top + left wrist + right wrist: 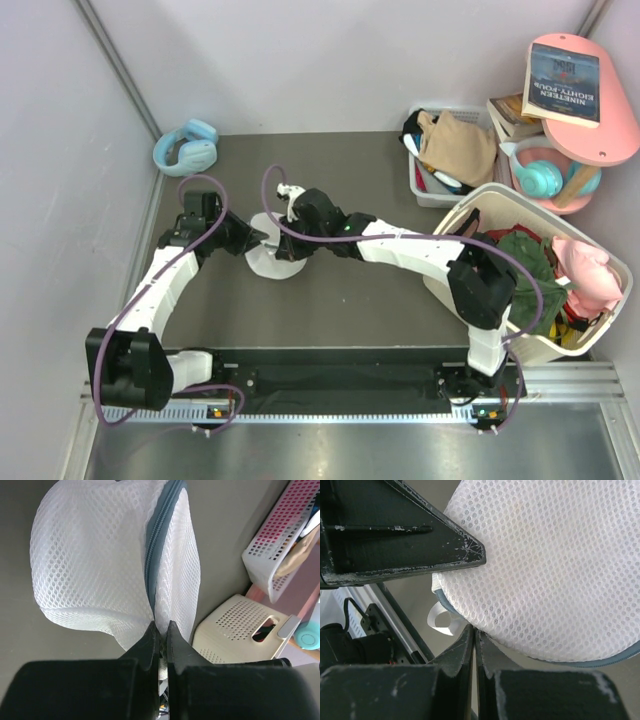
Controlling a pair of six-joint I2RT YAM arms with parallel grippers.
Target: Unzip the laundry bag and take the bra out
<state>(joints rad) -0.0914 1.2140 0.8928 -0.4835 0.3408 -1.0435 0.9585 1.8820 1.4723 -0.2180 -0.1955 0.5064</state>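
Robotics lab cell staged as a laundry corner, left arm [158, 285] and right arm [415, 250] bolted to an aluminium rail [330, 398] at 6 o'clock of a dark bench [340, 310], bare pale partition walls [330, 60], clothes basket [498, 189] at 3 o'clock, blue headphones [187, 147] at 11 o'clock, book [562, 85] on a pink shelf [612, 140] at 1 o'clock.

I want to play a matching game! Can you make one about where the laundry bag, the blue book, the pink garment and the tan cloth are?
Things:
1 laundry bag
2 blue book
3 pink garment
4 tan cloth

Places:
A in the white basket
B pinched in the left fingers
C in the grey crate
D on the pink shelf

Pairs: 1-B, 2-D, 3-A, 4-C.
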